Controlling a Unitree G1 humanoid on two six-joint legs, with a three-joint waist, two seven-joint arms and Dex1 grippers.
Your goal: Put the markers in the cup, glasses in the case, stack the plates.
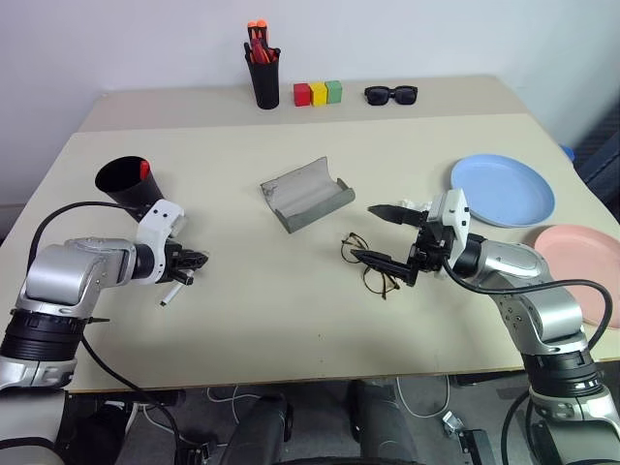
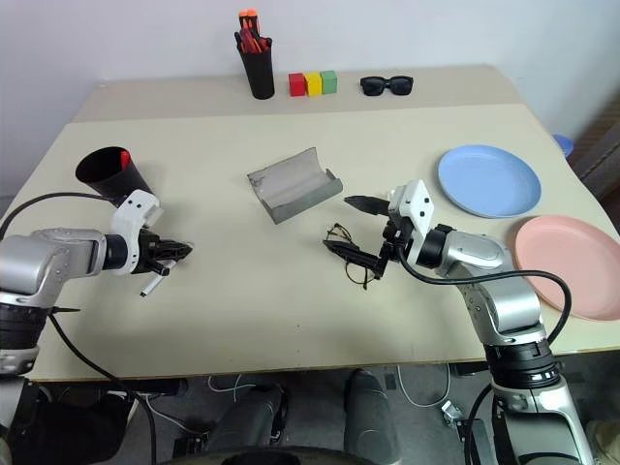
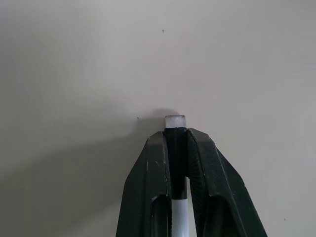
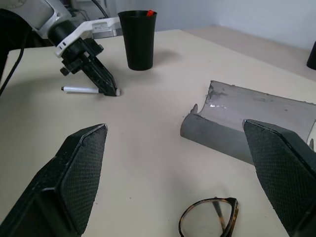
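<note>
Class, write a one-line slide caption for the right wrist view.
Open right tool above the glasses, open case beyond; left tool grips a marker near the cup.

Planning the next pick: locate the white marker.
The white marker lies on the table's left side, clamped at its black cap in the left pincer, just in front of the black cup.

two plates (image 1: 502, 190), two markers (image 4: 79, 90), one cup (image 1: 124, 181)

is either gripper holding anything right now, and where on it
The left gripper is shut on the white marker, at its black capped end. The right gripper is open above the glasses, holding nothing.
</note>
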